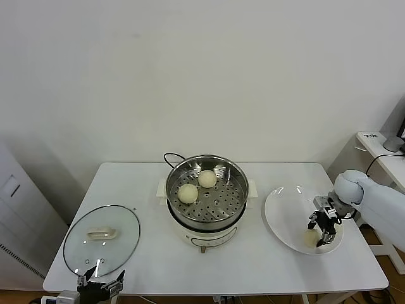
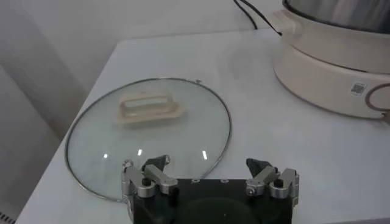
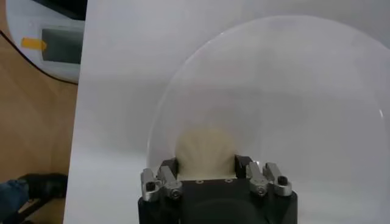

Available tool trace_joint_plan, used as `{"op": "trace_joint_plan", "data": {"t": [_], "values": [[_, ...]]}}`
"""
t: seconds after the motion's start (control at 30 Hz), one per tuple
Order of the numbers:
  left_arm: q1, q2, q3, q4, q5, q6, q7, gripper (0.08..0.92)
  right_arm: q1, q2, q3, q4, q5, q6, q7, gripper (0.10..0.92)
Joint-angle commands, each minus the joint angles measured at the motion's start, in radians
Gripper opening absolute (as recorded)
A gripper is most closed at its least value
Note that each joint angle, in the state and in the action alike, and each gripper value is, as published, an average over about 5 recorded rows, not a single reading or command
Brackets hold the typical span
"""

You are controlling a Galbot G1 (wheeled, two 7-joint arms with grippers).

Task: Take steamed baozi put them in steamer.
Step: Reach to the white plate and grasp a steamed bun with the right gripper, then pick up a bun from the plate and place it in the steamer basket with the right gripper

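1. Head view: a plain white wall stands behind a white rectangular counter (image 1: pixel 253 266). At its middle sits the round shiny stainless-steel steamer (image 1: pixel 206 197) on its white electric base, a black cord (image 1: pixel 172 157) looping out behind it. Two small pale cream-yellow baozi lie on its perforated tray, one toward the back (image 1: pixel 207 178) and one toward the robot's left (image 1: pixel 187 193), close together.
2. To the steamer's left lies a round glass lid with a white handle (image 1: pixel 101 239), flat on the counter. The left tool (image 1: pixel 100 286) waits at the counter's near edge, just by the lid.
3. To the steamer's right is a flat round white plate (image 1: pixel 281 212). The right tool (image 1: pixel 321 229) is down over its near right part, fingers either side of a third cream-yellow baozi (image 1: pixel 311 237) lying on the plate.
4. Left wrist view: the left tool (image 2: pixel 210 173) has its fingers spread wide with nothing between them, over the glass lid (image 2: pixel 149 135); the steamer's white base (image 2: pixel 329 73) is off to one side.
5. Right wrist view: the right tool (image 3: pixel 207 170) brackets the baozi (image 3: pixel 206 152), fingers partly closed and right against its sides; whether they grip it firmly I cannot tell. The plate (image 3: pixel 292 91) lies beneath.
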Motion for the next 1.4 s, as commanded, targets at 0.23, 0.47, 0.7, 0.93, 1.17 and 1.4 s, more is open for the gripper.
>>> {"op": "trace_joint_plan", "data": {"t": [0.23, 0.47, 0.7, 0.93, 1.17, 1.4], "values": [[-0.002, -0.005, 0.006, -0.006, 0.009, 0.001, -0.001, 0.823, 0.389, -0.067, -0.251, 0.124, 0.168, -0.007, -0.02, 0.56], [-0.003, -0.005, 0.007, -0.012, 0.009, 0.0, -0.002, 0.823, 0.663, 0.056, -0.32, 0.14, 0.288, 0.077, -0.026, 0.56], [0.007, -0.005, 0.006, -0.014, 0.01, -0.008, -0.003, 0.823, 0.732, 0.269, -0.294, 0.144, 0.302, 0.259, -0.012, 0.56], [0.011, -0.002, 0.006, -0.015, 0.013, -0.012, -0.003, 0.823, 0.715, 0.434, -0.267, 0.141, 0.243, 0.432, -0.006, 0.56], [0.005, 0.001, 0.007, -0.014, 0.014, -0.01, -0.003, 0.823, 0.636, 0.528, -0.257, 0.164, 0.138, 0.622, 0.01, 0.56], [0.003, -0.002, 0.008, -0.009, 0.013, -0.012, -0.001, 0.823, 0.544, 0.517, -0.227, 0.266, -0.039, 0.773, 0.04, 0.56]]}}
